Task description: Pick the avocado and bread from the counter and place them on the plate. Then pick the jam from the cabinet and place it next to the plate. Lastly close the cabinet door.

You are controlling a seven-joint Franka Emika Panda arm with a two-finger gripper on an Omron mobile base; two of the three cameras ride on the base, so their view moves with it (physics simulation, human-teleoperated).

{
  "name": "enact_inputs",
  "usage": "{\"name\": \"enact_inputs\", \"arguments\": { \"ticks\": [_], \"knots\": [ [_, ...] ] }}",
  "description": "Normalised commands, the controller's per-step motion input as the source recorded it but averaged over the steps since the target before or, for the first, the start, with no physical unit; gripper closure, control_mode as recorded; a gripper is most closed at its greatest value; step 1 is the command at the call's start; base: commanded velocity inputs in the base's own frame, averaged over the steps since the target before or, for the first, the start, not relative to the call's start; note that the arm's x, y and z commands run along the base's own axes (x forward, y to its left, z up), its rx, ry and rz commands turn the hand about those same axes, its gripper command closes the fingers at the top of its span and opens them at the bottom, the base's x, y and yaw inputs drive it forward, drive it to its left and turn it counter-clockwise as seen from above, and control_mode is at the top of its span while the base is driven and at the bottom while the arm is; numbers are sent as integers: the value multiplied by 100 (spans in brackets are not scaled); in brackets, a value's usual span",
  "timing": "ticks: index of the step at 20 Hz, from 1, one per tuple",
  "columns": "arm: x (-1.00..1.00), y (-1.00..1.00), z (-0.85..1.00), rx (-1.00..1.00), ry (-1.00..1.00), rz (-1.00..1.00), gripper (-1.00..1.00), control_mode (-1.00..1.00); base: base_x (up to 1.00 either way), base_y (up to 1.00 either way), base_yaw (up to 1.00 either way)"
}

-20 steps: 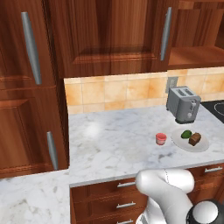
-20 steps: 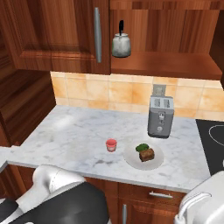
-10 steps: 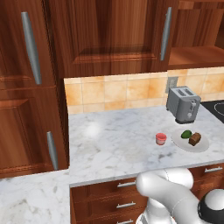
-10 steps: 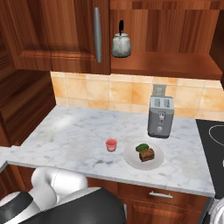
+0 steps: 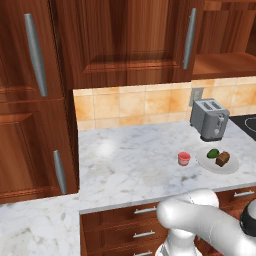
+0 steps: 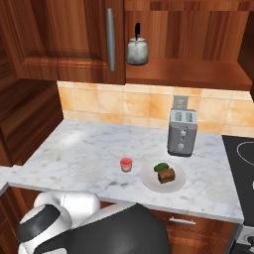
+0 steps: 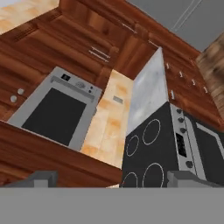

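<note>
In the left base view the door (image 5: 125, 42) stands shut at the left, its bar handle (image 5: 189, 38) near the right edge. Below it runs the counter (image 5: 130, 165). On the marble, going right, sits the jam (image 5: 184, 158), upright and just beside the plate (image 5: 210, 164), not touching it. On the plate lie 2 things — the avocado (image 5: 213, 153) at the back and the bread (image 5: 223, 158) in front, pressed close together. Behind the plate stands the toaster (image 5: 209, 119), against the tiled wall.

In the right base view a kettle (image 6: 137, 50) sits on the open shelf (image 6: 188, 74) to the right of the door.

In the hand view the gripper (image 7: 111, 179) is released — its 2 tips stand wide apart with nothing between them, looking at a stove (image 7: 159, 144) and an oven (image 7: 59, 109).
</note>
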Motion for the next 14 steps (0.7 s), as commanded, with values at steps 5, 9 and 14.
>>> {"name": "enact_inputs", "arguments": {
  "ticks": [5, 9, 14],
  "knots": [
    [-15, -16, 5, 22, 9, 42, -100, -100, 0, 0, 0],
    [-8, -7, 7, 29, 14, 40, -100, -100, 0, 0, 0],
    [-11, -19, 6, 38, 9, 29, -100, -100, 0, 0, 0]
  ]
}}
